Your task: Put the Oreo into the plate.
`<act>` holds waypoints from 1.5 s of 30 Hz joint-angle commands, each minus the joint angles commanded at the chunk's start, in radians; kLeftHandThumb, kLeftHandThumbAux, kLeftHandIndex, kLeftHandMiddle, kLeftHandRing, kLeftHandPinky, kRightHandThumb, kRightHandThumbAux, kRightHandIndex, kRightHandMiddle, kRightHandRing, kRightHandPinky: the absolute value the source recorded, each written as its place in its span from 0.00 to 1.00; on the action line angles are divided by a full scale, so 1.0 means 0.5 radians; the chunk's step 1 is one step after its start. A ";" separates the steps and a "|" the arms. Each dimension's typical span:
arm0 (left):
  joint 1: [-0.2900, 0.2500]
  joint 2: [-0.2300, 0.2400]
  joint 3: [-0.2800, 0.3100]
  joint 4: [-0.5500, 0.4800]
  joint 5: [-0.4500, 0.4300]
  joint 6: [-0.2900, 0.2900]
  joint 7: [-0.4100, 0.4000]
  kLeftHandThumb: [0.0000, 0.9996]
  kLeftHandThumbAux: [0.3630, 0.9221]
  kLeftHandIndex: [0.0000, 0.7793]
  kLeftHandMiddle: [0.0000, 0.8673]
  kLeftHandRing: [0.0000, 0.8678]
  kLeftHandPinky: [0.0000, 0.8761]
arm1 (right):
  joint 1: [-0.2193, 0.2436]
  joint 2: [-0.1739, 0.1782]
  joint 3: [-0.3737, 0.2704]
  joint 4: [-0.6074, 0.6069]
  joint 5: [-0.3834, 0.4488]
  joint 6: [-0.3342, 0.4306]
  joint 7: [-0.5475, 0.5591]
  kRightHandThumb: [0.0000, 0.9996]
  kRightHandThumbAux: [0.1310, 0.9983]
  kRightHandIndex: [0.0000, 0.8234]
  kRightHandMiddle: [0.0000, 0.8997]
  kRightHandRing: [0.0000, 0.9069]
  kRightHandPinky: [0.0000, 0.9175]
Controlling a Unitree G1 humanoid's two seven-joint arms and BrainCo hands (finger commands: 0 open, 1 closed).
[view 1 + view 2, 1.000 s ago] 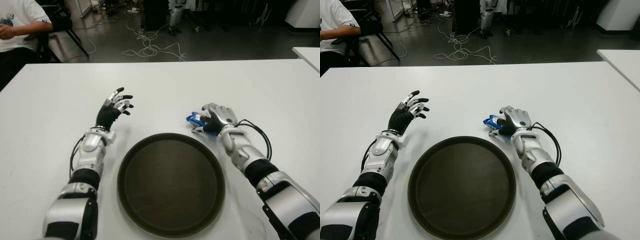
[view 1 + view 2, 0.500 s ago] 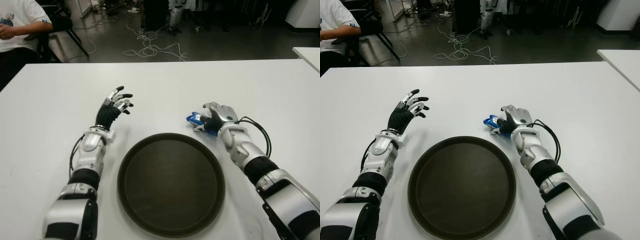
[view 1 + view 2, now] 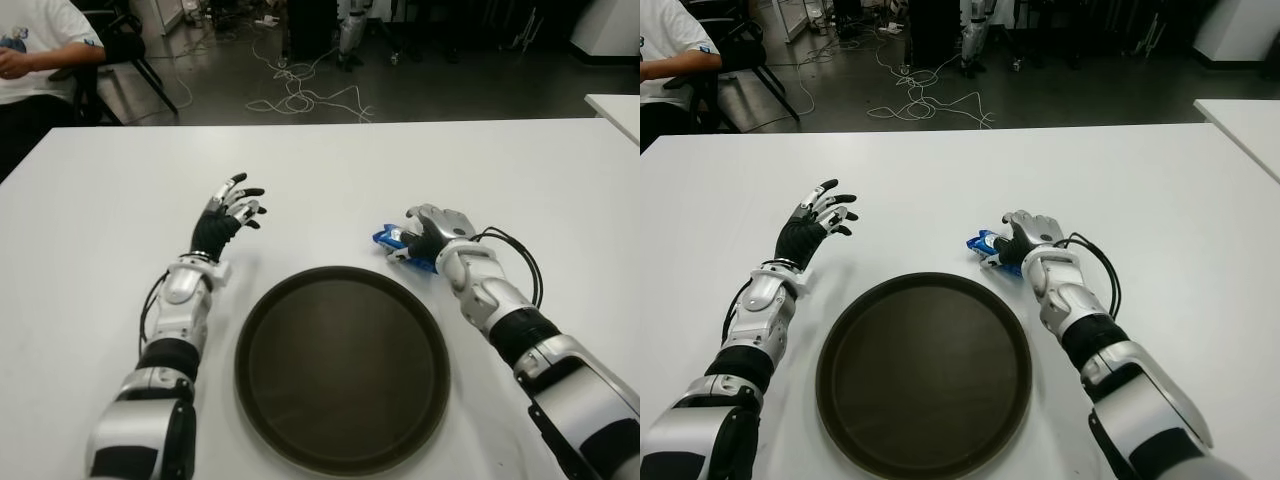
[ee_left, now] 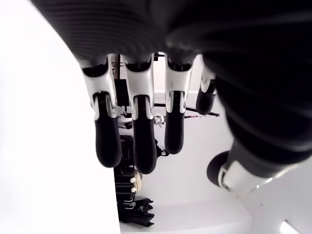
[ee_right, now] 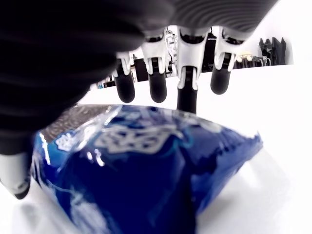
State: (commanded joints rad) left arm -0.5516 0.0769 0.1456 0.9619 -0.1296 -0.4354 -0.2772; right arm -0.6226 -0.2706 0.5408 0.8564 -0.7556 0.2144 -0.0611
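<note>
Under the right robot hand [image 3: 432,237], fingers curled around it: blue Oreo packet [image 3: 389,240].

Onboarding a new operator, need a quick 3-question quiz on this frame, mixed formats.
1. True or false: the Oreo pack already lies in the plate.
2. Which hand is at the pack? A) left hand B) right hand
3. Fill in: the left hand's fingers are spread and hold ____.

Key
1. False: the blue pack is on the white table, just beyond the plate's rim on the robot's right, under the right hand.
2. B
3. nothing
</note>
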 joint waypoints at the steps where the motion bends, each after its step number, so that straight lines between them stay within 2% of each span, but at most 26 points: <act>1: 0.000 0.000 -0.002 0.000 0.004 0.001 0.005 0.28 0.57 0.13 0.32 0.44 0.53 | 0.003 -0.006 0.007 -0.001 -0.011 -0.005 -0.028 0.00 0.45 0.26 0.20 0.20 0.22; 4: 0.002 -0.001 -0.007 -0.002 0.009 0.000 0.014 0.27 0.56 0.13 0.32 0.43 0.51 | 0.023 -0.021 0.014 -0.021 -0.042 -0.013 -0.160 0.01 0.49 0.32 0.24 0.24 0.28; 6: 0.004 -0.002 -0.008 -0.004 0.008 0.000 0.016 0.26 0.56 0.13 0.32 0.43 0.51 | 0.038 -0.027 0.008 -0.042 -0.052 -0.020 -0.246 0.03 0.53 0.39 0.30 0.30 0.35; 8: 0.007 -0.003 -0.010 -0.008 0.007 -0.001 0.017 0.26 0.55 0.13 0.32 0.42 0.51 | 0.048 -0.033 0.002 -0.059 -0.054 -0.026 -0.300 0.07 0.60 0.48 0.39 0.40 0.46; 9: 0.009 -0.004 -0.010 -0.010 0.005 -0.002 0.015 0.26 0.55 0.13 0.32 0.42 0.51 | 0.051 -0.033 -0.003 -0.065 -0.053 -0.027 -0.325 0.08 0.60 0.49 0.41 0.42 0.48; 12: 0.016 -0.008 -0.009 -0.019 -0.003 -0.010 0.006 0.27 0.57 0.13 0.31 0.41 0.49 | 0.060 -0.027 -0.016 -0.065 -0.046 -0.040 -0.402 0.15 0.68 0.58 0.56 0.58 0.61; 17: 0.019 -0.011 -0.012 -0.025 0.000 -0.017 0.010 0.26 0.57 0.13 0.32 0.41 0.49 | 0.088 -0.035 -0.059 -0.089 -0.002 -0.121 -0.500 0.22 0.73 0.65 0.72 0.72 0.73; 20: 0.022 -0.010 -0.016 -0.027 0.006 -0.022 0.014 0.26 0.55 0.13 0.32 0.42 0.50 | 0.098 -0.041 -0.077 -0.091 0.011 -0.160 -0.523 0.24 0.75 0.67 0.75 0.75 0.75; 30: 0.039 -0.005 -0.032 -0.056 0.021 -0.032 0.021 0.22 0.49 0.13 0.34 0.43 0.53 | 0.121 -0.035 -0.132 -0.108 0.031 -0.212 -0.565 0.24 0.80 0.68 0.77 0.78 0.78; 45: 0.050 -0.009 -0.037 -0.091 0.017 -0.004 0.041 0.26 0.57 0.13 0.33 0.43 0.51 | 0.135 -0.036 -0.175 -0.134 0.054 -0.240 -0.585 0.27 0.81 0.70 0.78 0.79 0.78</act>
State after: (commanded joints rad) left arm -0.5267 0.0723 0.1271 0.9162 -0.1213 -0.4376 -0.2565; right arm -0.5551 -0.2886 0.4533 0.7895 -0.7287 0.0944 -0.3536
